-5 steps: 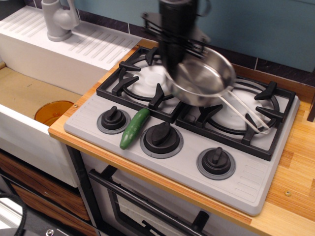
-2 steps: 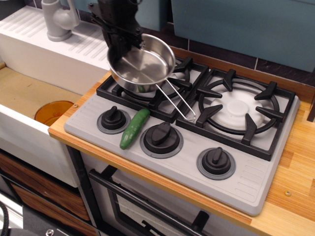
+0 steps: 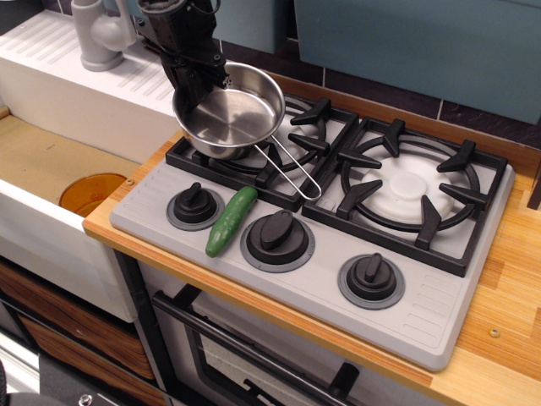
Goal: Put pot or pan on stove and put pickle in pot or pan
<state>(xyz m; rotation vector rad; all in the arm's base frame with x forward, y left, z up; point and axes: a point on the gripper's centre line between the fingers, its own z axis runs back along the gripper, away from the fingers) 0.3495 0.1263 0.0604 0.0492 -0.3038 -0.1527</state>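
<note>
One pan [image 3: 230, 112] hangs in your pincer [image 3: 196, 74], clamped at its far-left rim and tilted, its wire handle trailing toward the knobs. You hold it low over the left grate of the stove [image 3: 338, 203], a sensible spot for setting it down; whether it touches the grate, I cannot tell. The pickle [image 3: 230, 221] lies free between the two left knobs, below the pincer and well apart from it.

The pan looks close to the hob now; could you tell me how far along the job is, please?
Nothing is finished yet. In hand: the gripper holds the pan by its rim over the stove's left burner grate. Left: release the pan, then put the pickle, lying between two knobs, inside.
</note>
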